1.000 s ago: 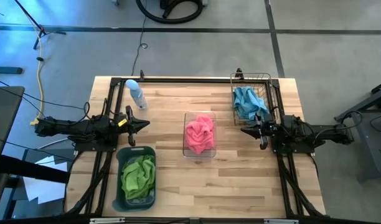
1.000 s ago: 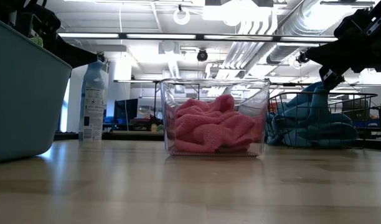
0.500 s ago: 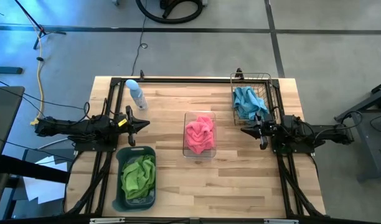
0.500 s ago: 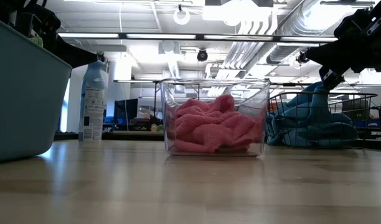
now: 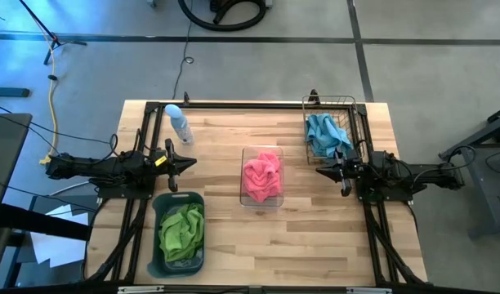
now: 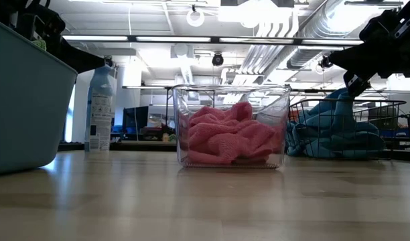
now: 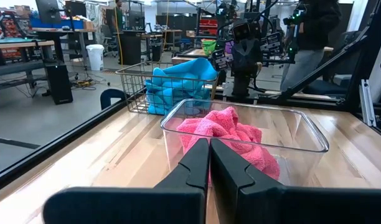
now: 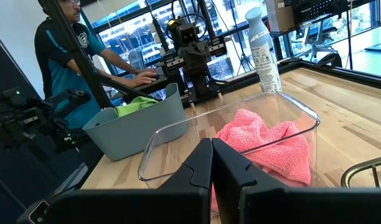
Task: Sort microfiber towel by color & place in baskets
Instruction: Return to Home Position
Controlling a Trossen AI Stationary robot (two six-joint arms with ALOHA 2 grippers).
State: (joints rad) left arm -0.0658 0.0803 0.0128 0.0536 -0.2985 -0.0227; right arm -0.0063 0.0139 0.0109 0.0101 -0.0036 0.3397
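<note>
Hot pink towels [image 5: 261, 177] lie in the clear plastic bin [image 5: 243, 155] at the table's middle; they also show in the left wrist view [image 7: 231, 127] and the right wrist view [image 8: 265, 143]. Lime green towels [image 5: 181, 229] lie in the dark grey tub [image 5: 158, 245] at the near left. Light blue towels [image 5: 323, 134] lie in the wire-mesh basket [image 5: 330, 101] at the far right. My left gripper [image 5: 193, 162] is shut and empty, left of the clear bin. My right gripper [image 5: 319, 171] is shut and empty, right of it.
A pale blue bottle [image 5: 178, 122] stands at the far left of the table. A black frame [image 5: 234, 104] runs along the table's far edge. A person [image 8: 72, 37] stands beyond the table's left side in the right wrist view.
</note>
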